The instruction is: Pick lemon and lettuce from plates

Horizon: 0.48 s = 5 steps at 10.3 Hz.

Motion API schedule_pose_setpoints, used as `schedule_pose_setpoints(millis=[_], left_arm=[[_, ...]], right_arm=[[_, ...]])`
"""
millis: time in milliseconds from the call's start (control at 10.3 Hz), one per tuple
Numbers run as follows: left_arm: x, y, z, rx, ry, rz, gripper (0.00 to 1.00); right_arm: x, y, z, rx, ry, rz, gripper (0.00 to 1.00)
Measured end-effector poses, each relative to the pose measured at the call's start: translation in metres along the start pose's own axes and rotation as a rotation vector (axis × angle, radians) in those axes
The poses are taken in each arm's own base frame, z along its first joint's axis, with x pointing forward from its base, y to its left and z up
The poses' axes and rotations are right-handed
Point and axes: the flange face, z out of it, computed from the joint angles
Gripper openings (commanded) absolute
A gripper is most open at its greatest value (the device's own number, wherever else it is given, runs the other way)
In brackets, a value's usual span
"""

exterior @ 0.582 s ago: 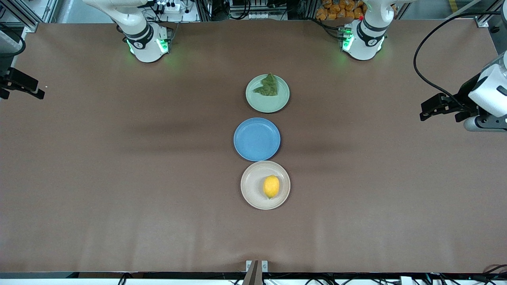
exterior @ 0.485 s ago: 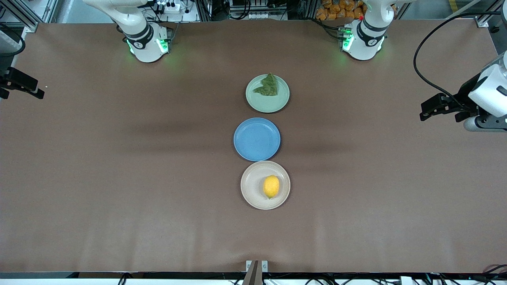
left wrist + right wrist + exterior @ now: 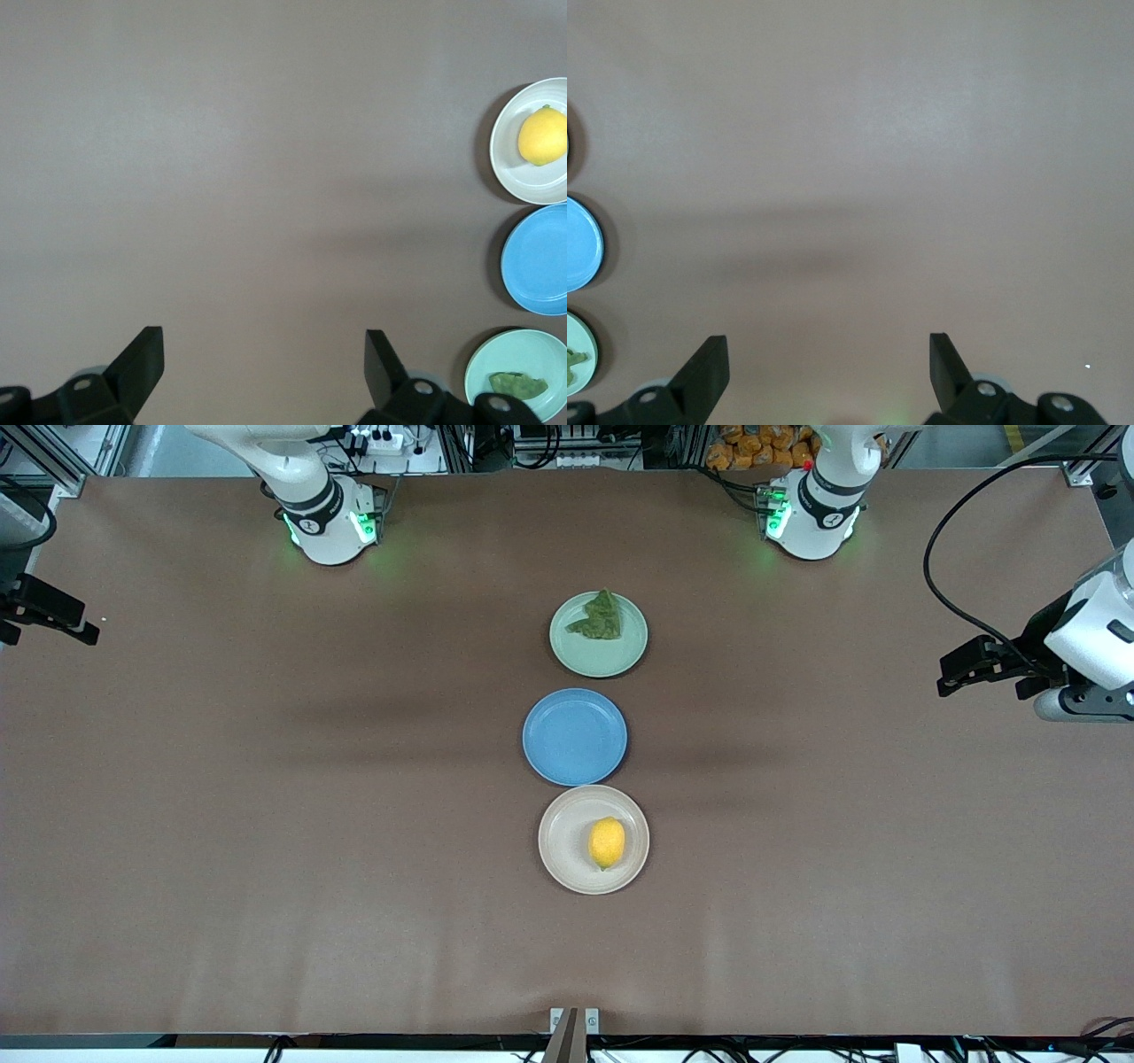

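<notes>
The yellow lemon (image 3: 607,842) lies on the beige plate (image 3: 560,841), the plate nearest the front camera. Dark green lettuce (image 3: 600,618) rests on the mint plate (image 3: 602,657), the one nearest the arms' bases. My left gripper (image 3: 985,680) hangs open and empty over bare table at the left arm's end, well away from the plates. My right gripper (image 3: 49,633) hangs open and empty over the right arm's end. In the left wrist view, the open gripper (image 3: 264,341) is over bare table, with the lemon (image 3: 542,135) and lettuce (image 3: 518,384) off to one side. The right gripper (image 3: 828,345) is also open over bare table.
A blue plate (image 3: 574,737) with nothing on it sits between the mint and beige plates; all three form a line down the table's middle. A brown mat (image 3: 266,824) covers the whole table. The blue plate (image 3: 580,243) shows at the edge of the right wrist view.
The left arm's hand has shifted very slightly toward the plates. The plates, lemon and lettuce have not moved.
</notes>
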Motion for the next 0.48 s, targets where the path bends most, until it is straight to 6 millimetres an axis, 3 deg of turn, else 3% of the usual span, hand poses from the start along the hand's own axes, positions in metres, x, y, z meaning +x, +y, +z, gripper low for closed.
schedule_pose_setpoints(millis=[485], left_arm=[[0.0066, 0.0006, 0.0091, -0.001, 0.000, 0.002, 1.00]], right_arm=[[0.0000, -0.0009, 0.0000, 0.000, 0.000, -0.002, 1.00]])
